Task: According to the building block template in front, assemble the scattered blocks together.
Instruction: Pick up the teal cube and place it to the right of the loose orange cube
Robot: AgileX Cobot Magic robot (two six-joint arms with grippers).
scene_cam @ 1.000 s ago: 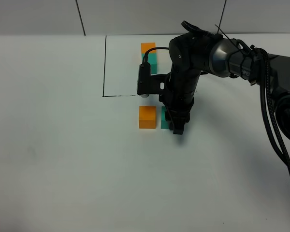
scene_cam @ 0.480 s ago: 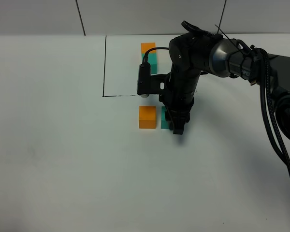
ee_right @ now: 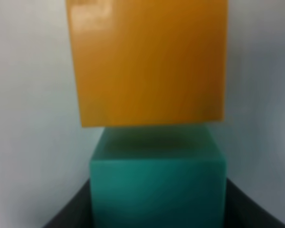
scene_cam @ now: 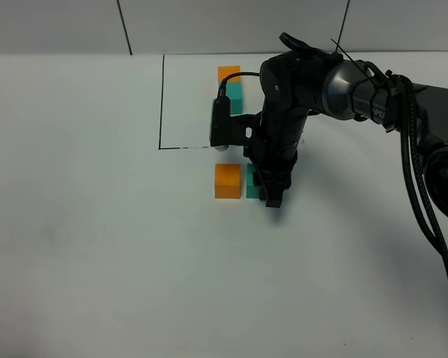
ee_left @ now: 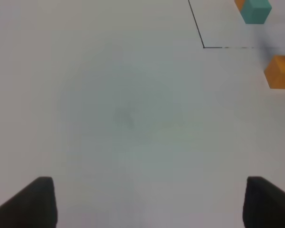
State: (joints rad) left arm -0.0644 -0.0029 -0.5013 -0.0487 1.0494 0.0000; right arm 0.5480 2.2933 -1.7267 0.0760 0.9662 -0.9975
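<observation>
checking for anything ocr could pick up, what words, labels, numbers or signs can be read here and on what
No readable text in any view.
orange block and teal block: plain faces, no marks.
template pair: plain too; the black outline around it is only a drawn line.
right arm: a small pale mark on it may be lettering, too small to read.

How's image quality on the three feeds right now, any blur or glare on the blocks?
Exterior high: sharp, evenly lit, no glare. Right wrist: too close, so the orange block and teal block are soft-edged, with a pale glare patch on the orange one. Left wrist: hazy throughout; the template looks blurred.
</observation>
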